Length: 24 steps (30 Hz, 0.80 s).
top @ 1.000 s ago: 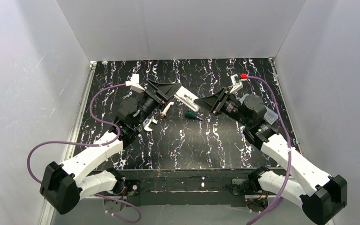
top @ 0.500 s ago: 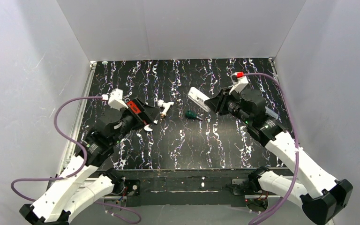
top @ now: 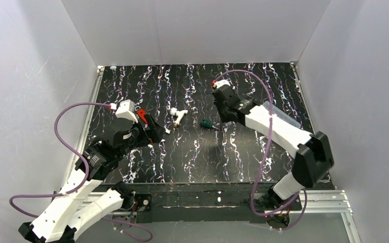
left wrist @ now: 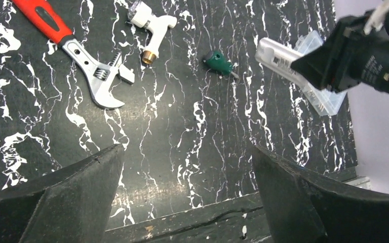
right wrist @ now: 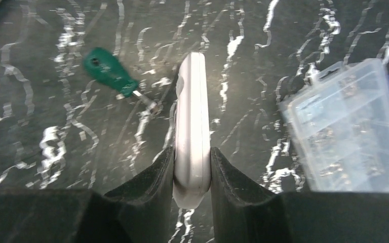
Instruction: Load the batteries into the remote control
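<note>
Overhead view of whole table (top: 197, 152), close wrist views angled down (all share screwdriver (top: 206, 123))

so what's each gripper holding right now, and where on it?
Right gripper clamps the slim white plastic remote control at one end, fingers on its two broad faces. Left gripper is open, holding nothing.

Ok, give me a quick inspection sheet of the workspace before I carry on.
Surface: black, white-veined table.
Job's things: remote gripped on edge by the right arm; batteries nothing seen.
Clutter: red-handled wrench, white pipe fitting, green screwdriver, clear box.
Grippers: left jaws wide open and empty; right jaws shut on the remote.
Cables: purple cable looping off the left arm, another arching over the right arm.
Surroundings: white walls on three sides.
</note>
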{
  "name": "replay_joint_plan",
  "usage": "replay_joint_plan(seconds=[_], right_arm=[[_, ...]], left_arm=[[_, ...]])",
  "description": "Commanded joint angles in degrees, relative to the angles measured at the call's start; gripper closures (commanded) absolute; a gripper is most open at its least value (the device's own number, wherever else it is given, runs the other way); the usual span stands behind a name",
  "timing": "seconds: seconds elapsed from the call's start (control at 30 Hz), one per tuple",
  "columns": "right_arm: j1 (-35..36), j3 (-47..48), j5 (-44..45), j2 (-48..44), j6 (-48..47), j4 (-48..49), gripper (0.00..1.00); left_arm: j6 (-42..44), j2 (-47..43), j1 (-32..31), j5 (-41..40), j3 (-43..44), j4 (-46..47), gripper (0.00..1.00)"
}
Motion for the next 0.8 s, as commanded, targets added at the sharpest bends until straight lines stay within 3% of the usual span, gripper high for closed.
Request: replay_joint_plan(seconds=[0.0, 0.23, 0.77], right_arm=[[0.4, 8.0, 10.8, 7.4, -4.9, -7.8, 0.99], [2.9, 12.8, 13.1, 19.3, -6.3, -16.1, 0.99], [11.0, 13.5, 7.9, 26.5, -5.8, -15.9, 0.97]], left_arm=[[1.9, 0.5, -0.1, 0.4, 2.5, -2.8, 0.02], [3.0, -0.3, -0.1, -0.1, 2.8, -4.2, 0.02], [3.5, 1.3, -0.2, 4.5, 3.3, -3.6, 0.02]])
